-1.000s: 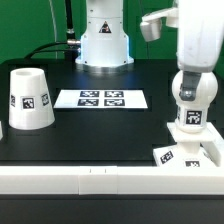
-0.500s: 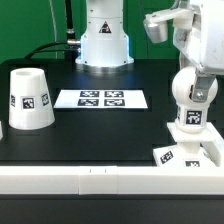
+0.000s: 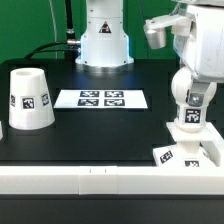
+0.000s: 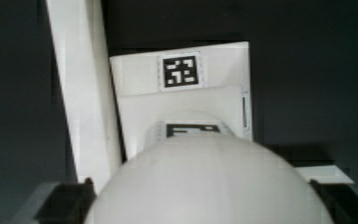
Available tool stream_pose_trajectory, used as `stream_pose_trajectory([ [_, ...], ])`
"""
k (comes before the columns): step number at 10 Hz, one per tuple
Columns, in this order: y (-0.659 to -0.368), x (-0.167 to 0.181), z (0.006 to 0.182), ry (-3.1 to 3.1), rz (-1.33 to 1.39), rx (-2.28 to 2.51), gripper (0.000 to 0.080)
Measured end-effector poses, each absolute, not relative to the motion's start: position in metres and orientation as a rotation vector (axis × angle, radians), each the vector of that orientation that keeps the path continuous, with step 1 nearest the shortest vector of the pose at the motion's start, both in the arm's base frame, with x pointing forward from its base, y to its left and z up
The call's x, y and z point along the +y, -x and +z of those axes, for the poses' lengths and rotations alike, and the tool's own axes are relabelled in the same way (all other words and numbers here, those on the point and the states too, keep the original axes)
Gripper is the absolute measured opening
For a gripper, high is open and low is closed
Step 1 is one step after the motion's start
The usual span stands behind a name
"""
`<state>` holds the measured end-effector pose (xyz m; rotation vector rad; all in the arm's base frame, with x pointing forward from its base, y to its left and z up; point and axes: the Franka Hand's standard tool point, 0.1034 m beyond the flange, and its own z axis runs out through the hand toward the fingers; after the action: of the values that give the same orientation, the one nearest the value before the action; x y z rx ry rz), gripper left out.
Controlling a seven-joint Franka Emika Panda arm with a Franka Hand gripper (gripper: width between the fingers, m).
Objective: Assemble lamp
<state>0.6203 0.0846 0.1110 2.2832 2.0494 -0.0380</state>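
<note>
1. Right beneath the gripper (image 4: 197, 205), filling the lower middle of the wrist view, sits the bulb (image 4: 202, 172). Its round white head is so close that it blurs.
2. On either side of that head, dark fingers (image 4: 60, 205) peek in. Whether they press on the bulb or stand clear of it, I cannot tell.
3. Under the bulb lies the flat square base (image 4: 185, 72), with a tag facing up. In the exterior view the bulb stands upright on it.
4. Just beside the base, a long white rail (image 3: 90, 180) runs along the edge of the black table (image 3: 110, 135).
5. Above the gripper, the arm (image 3: 200, 40) leans over the bulb from the exterior view's right.
6. Well away from the gripper, toward the exterior view's left, the shade (image 3: 28, 98) stands alone. Its wider end is down and a tag faces the camera.
7. Between the shade and the gripper's spot, the marker board (image 3: 100, 98) lies flat on the table, apart from both.
</note>
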Motion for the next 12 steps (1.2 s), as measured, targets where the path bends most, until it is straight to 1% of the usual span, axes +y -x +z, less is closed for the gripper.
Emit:
stream_pose_trajectory([
  [3, -0.6204, 0.0841, 0.111, -2.341, -0.034, 1.985, 0.0576],
  [10, -0.6188, 0.0795, 0.1098, -2.889, -0.013, 1.185, 0.0577],
  [12, -0.6185, 0.0817, 0.1103, -3.042, -0.008, 0.825, 0.0577],
])
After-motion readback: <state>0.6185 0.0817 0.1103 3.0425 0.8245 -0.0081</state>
